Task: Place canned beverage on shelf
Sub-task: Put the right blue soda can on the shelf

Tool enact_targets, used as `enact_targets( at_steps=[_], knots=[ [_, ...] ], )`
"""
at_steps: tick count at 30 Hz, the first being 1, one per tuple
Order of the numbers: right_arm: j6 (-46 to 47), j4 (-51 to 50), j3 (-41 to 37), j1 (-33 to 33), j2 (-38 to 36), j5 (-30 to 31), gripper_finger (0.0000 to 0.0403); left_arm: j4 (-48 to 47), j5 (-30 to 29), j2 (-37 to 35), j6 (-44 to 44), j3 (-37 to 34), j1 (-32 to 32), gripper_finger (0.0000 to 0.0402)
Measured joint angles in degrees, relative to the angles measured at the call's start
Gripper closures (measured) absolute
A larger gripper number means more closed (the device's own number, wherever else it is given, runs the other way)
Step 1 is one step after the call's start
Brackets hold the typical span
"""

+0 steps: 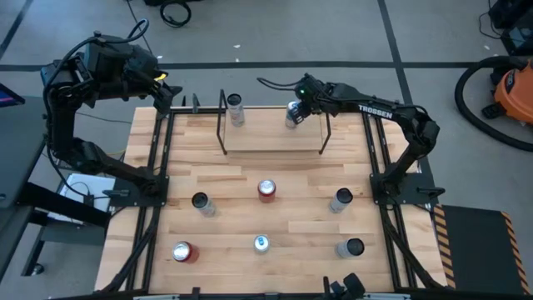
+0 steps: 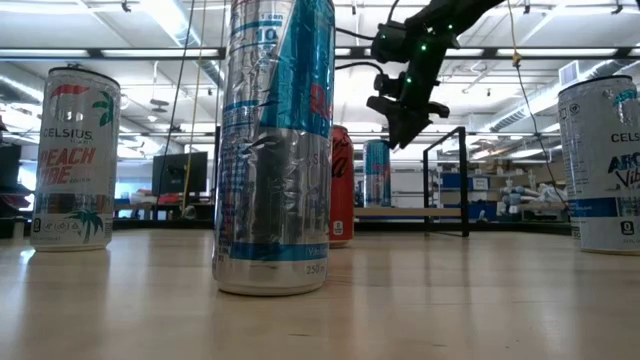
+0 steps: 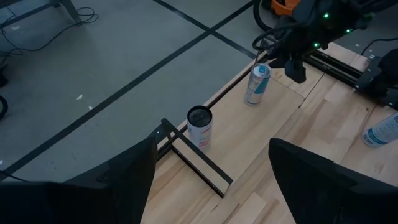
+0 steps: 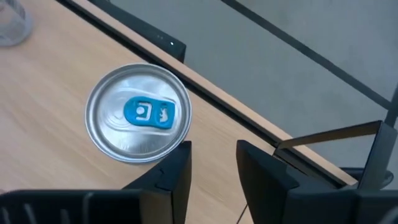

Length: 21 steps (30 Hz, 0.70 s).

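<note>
Hovering nearly closed, empty right claw (image 4: 212, 163) beside blue-tabbed can (image 4: 138, 113).

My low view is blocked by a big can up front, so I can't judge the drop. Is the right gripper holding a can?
Observer: No. Its wrist view shows the right gripper empty, with the blue-tabbed can standing beside its fingers.
Operator: Is that can on the shelf?
Observer: Yes. From above, it stands at the right end of the shelf.
Operator: Anything else on it?
Observer: A second can stands near the left end.
</note>
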Motion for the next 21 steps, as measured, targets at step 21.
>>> enact_targets(
  at_steps=[21],
  knots=[
    [4.85,0.21,0.00,-0.37,0.00,-0.34,0.0271,0.02,0.00,0.00,0.15,0.00,0.00,0.0090]
  ],
)
